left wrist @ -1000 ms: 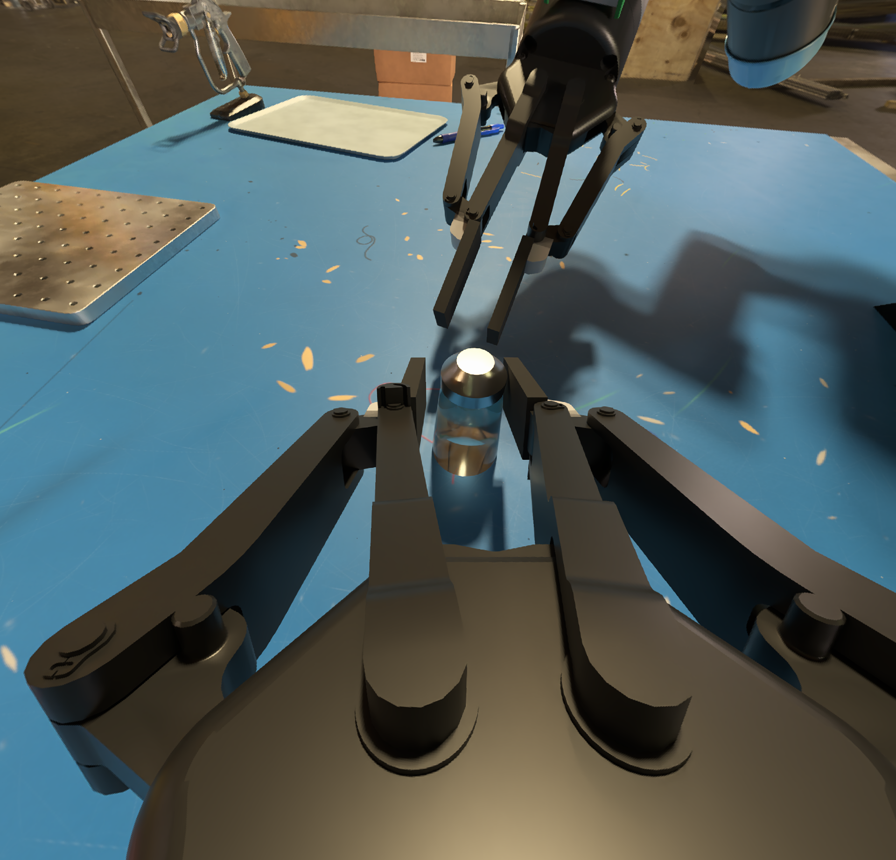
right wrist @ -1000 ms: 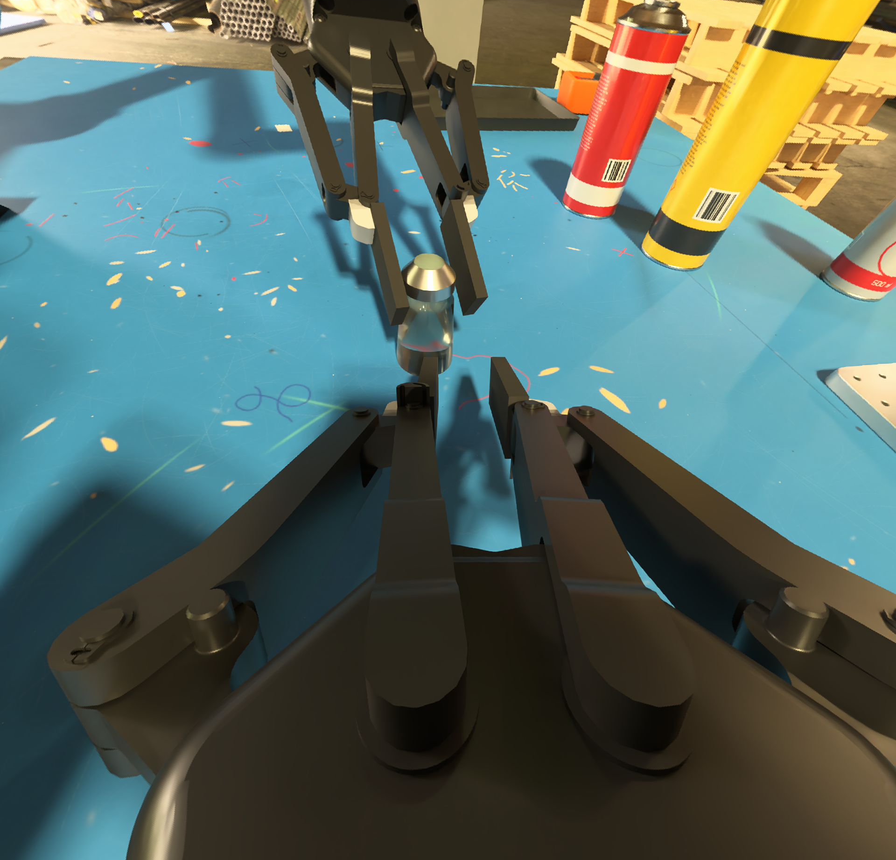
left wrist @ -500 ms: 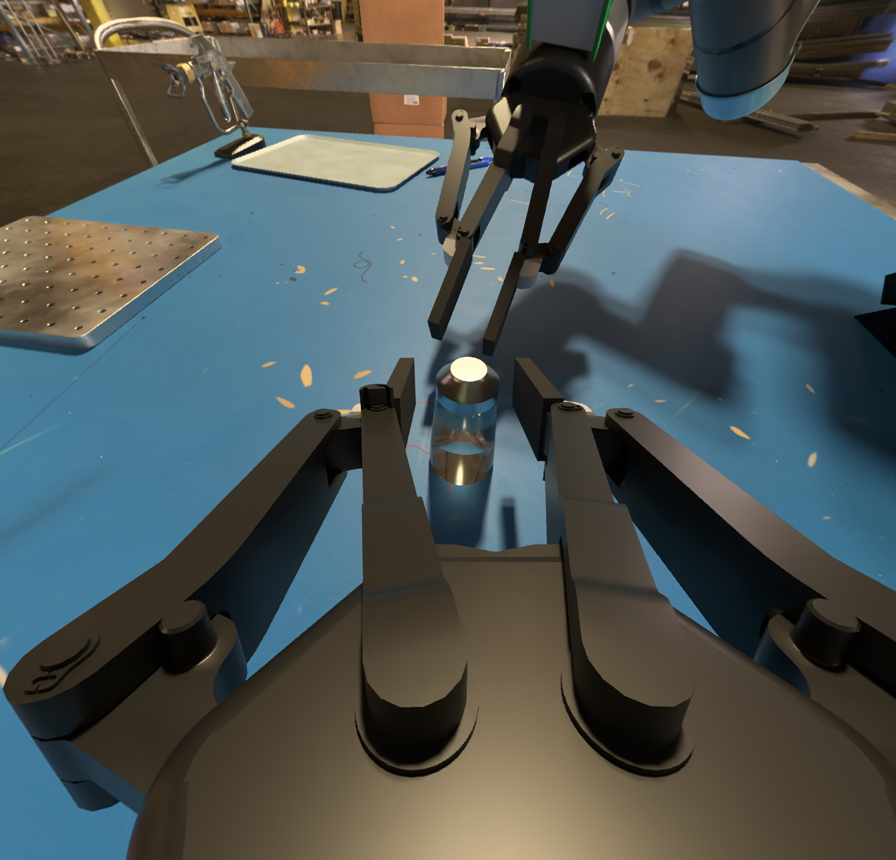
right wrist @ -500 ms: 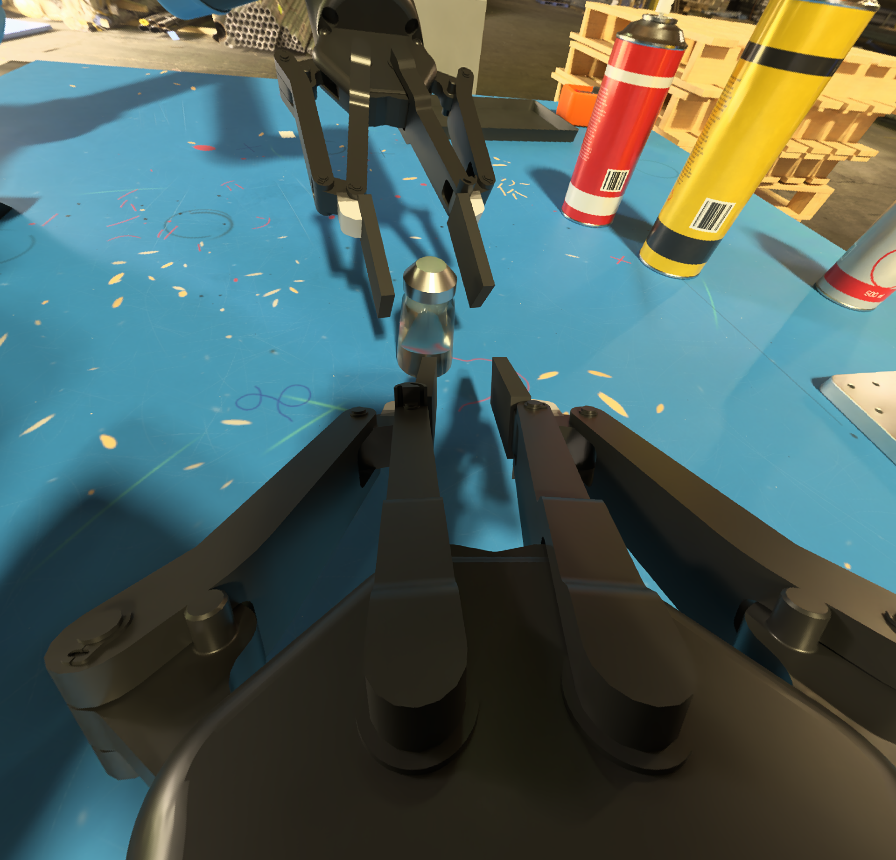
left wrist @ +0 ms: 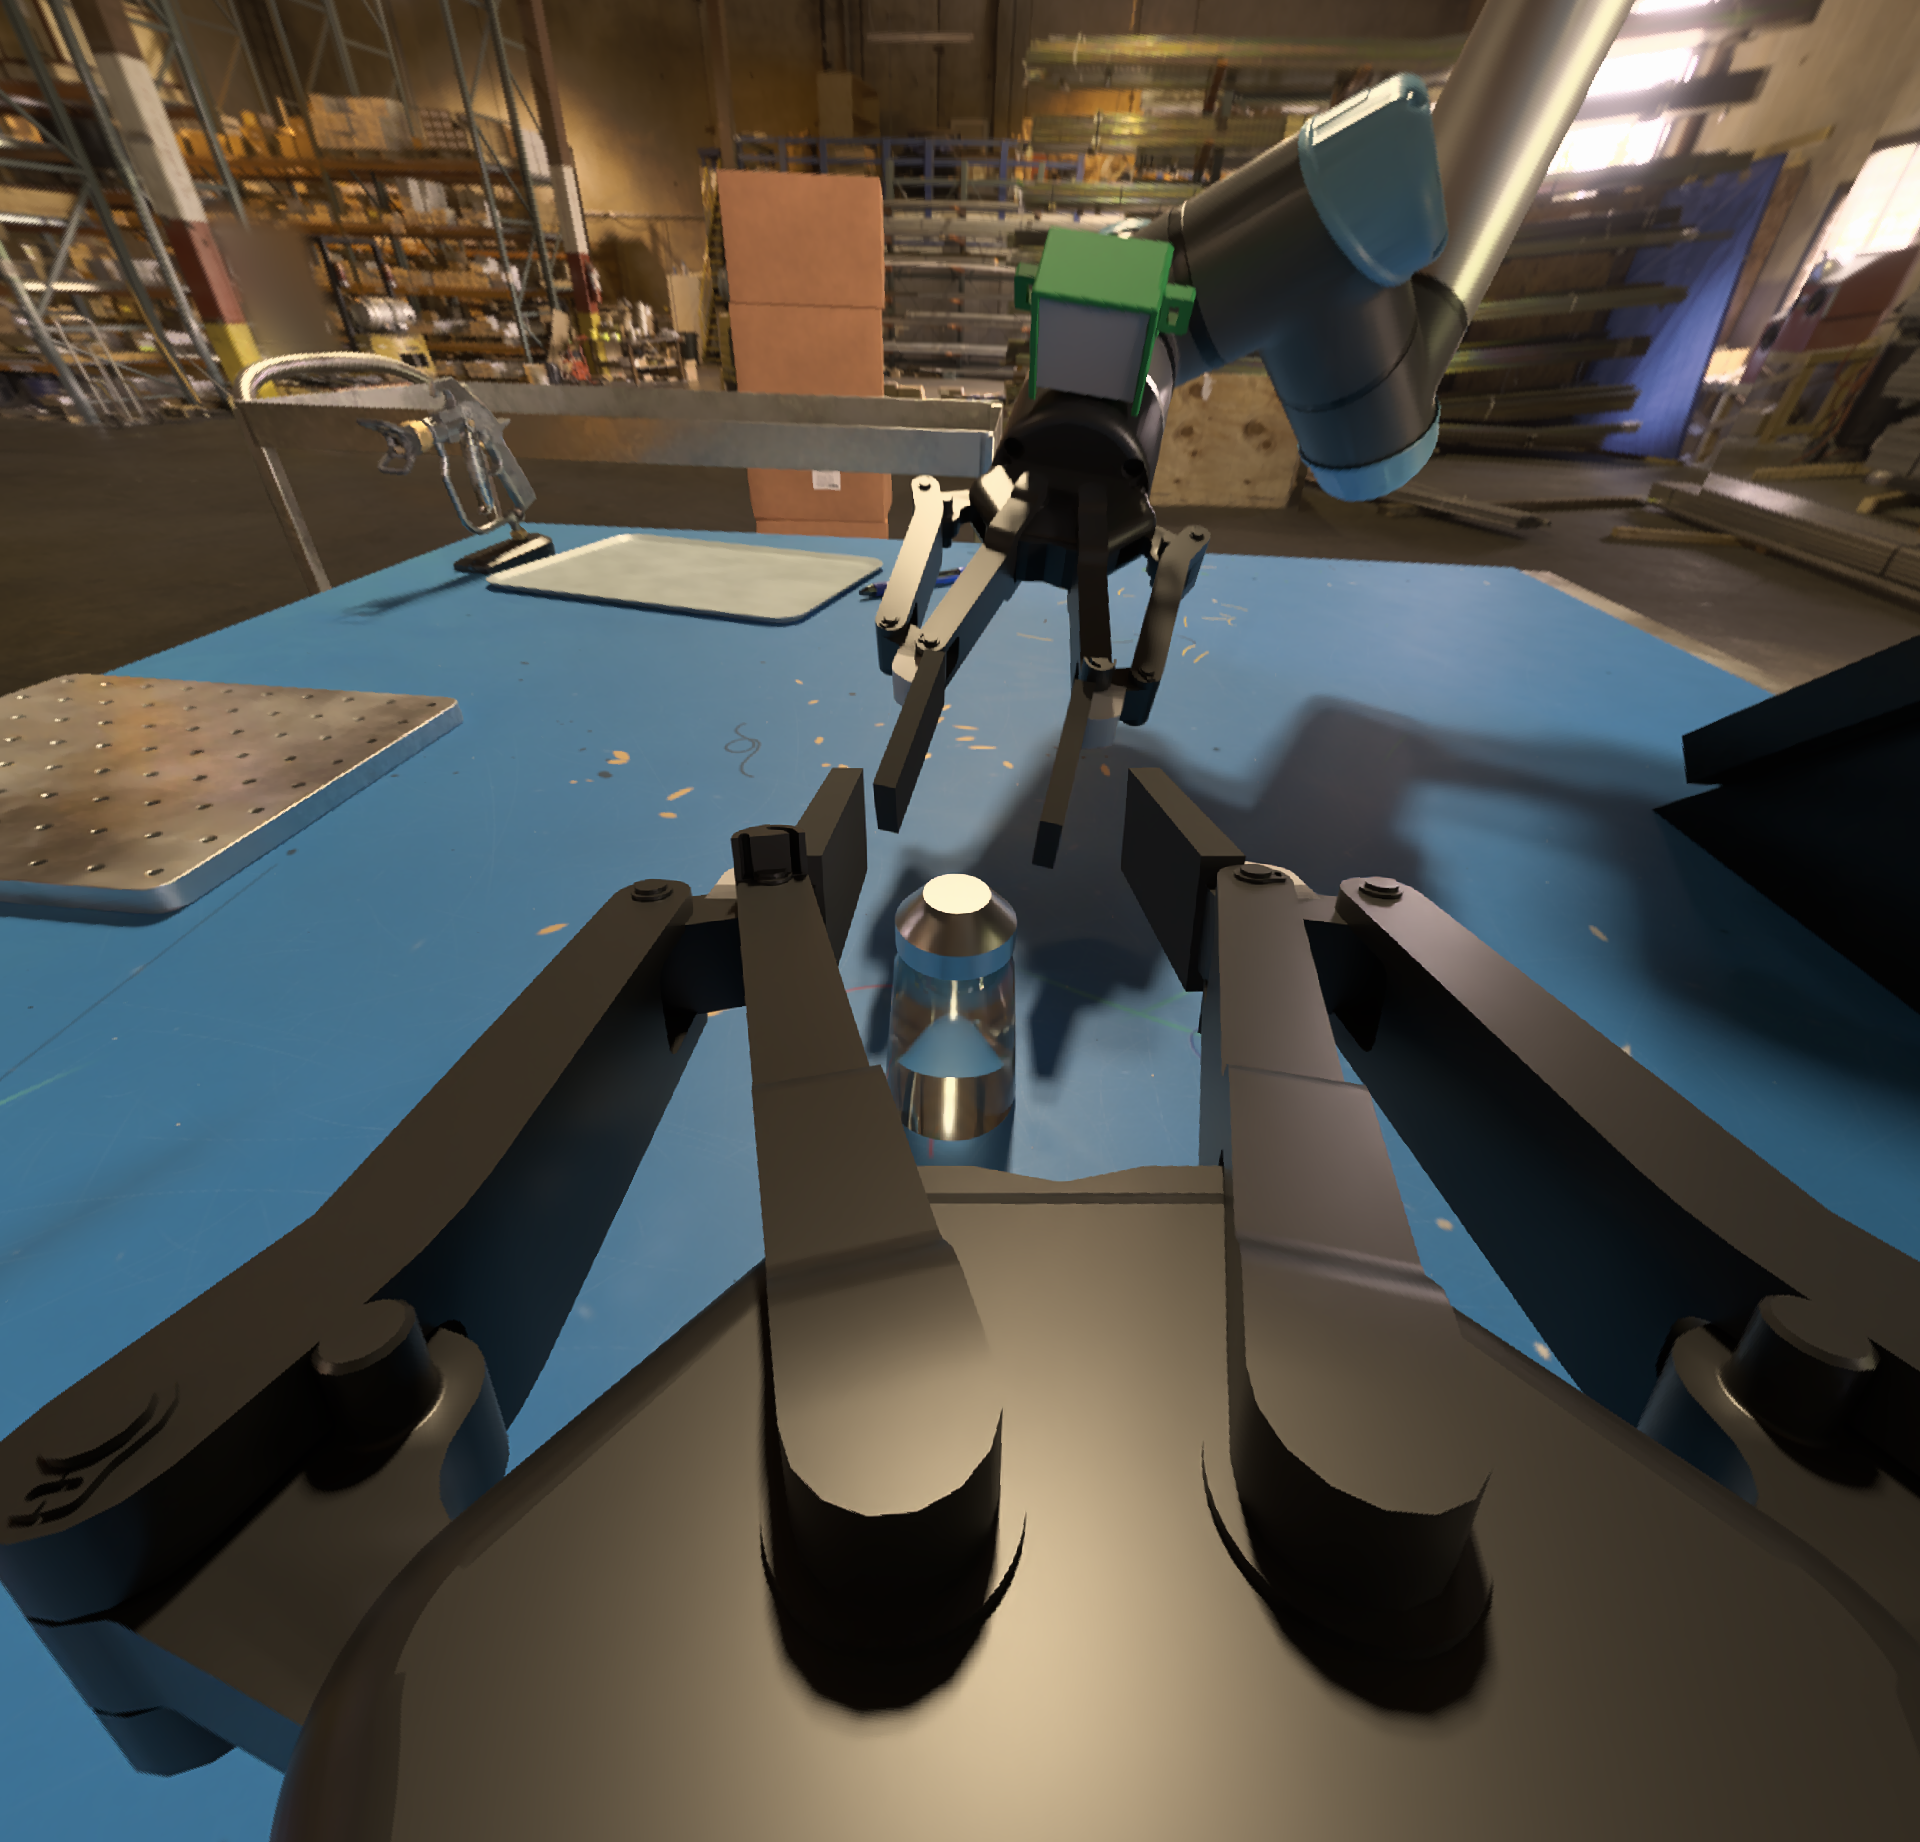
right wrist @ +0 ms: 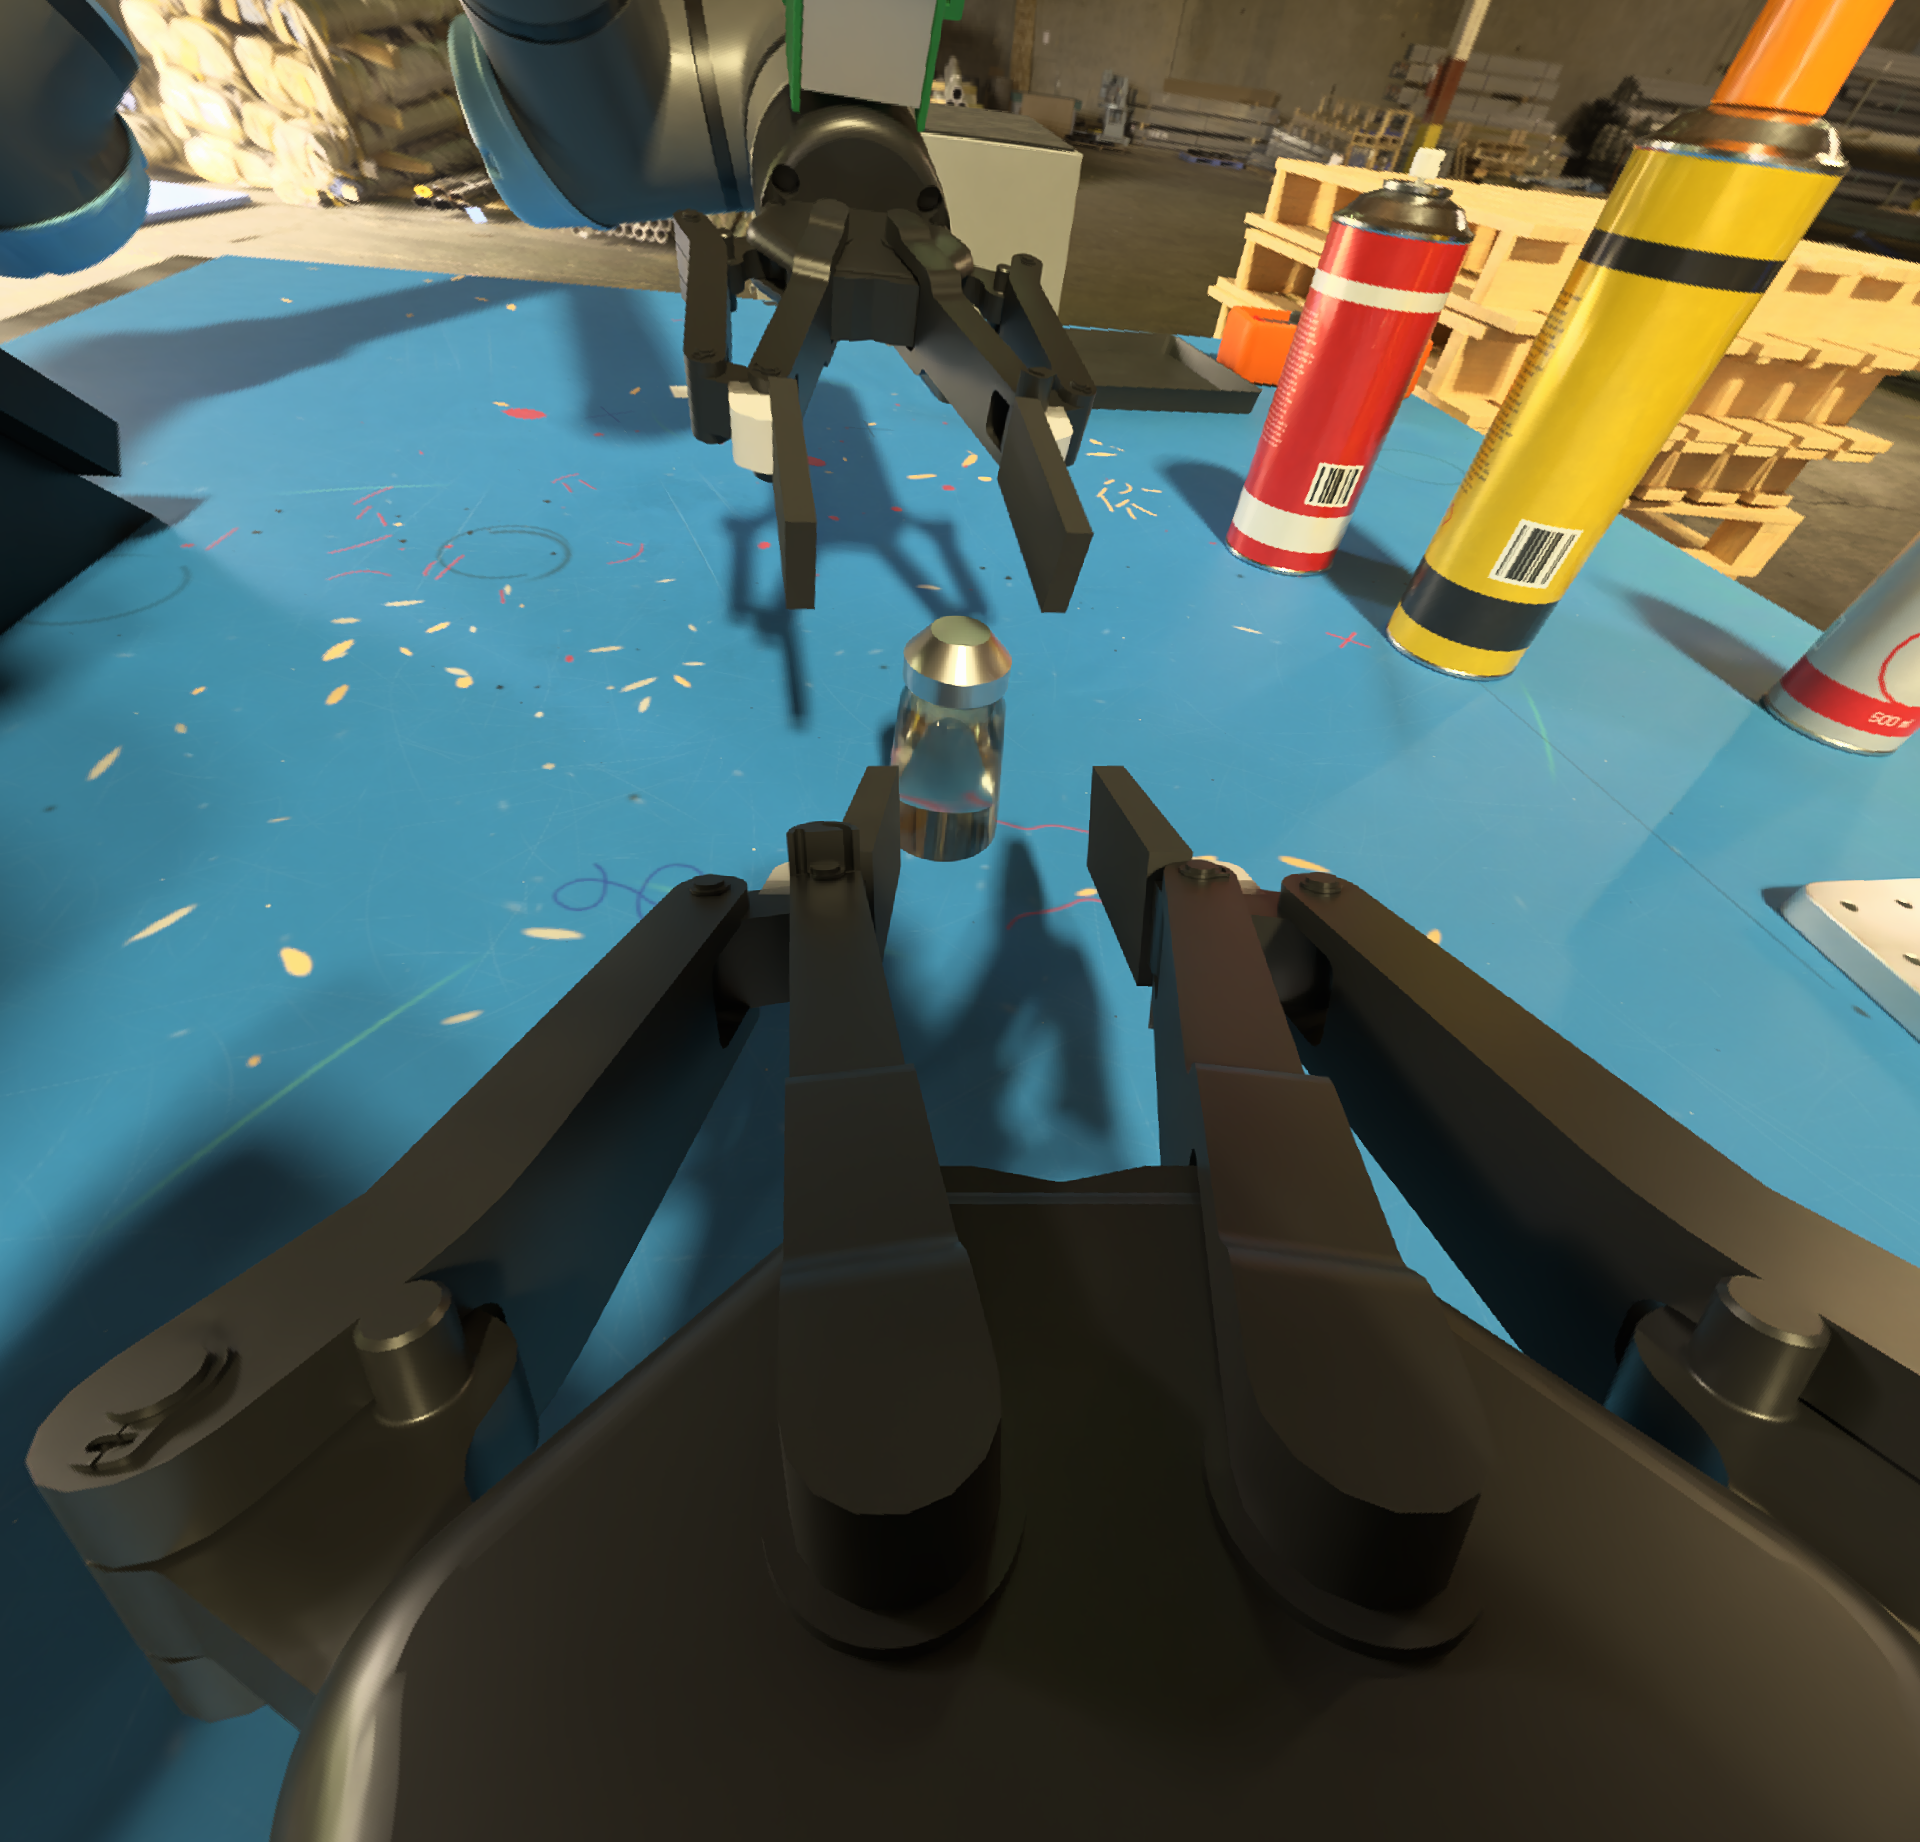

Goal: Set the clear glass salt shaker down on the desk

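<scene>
A: Spray cans (right wrist: 1340,390) are seen only in the right wrist view; tray (left wrist: 681,574) only in left.

B: Salt shaker (left wrist: 953,1013), clear glass with metal cap, seems stood upright on desk (left wrist: 312,1013). Left gripper (left wrist: 992,836) spread wide, right gripper (right wrist: 987,805) parted, nothing held.

- Left wrist view: camera sits behind the left gripper (left wrist: 992,836), close above the blue desk (left wrist: 312,1013), facing forward and down along the fingers toward the right gripper (left wrist: 966,826).
- Right wrist view: camera sits behind the right gripper (right wrist: 992,821), equally low and near, facing the opposite way toward the left gripper (right wrist: 930,566).
- Shared ground: both views take in the salt shaker (left wrist: 954,1013) (right wrist: 951,753) standing on the desk between the two grippers, seen from opposite sides.
</scene>
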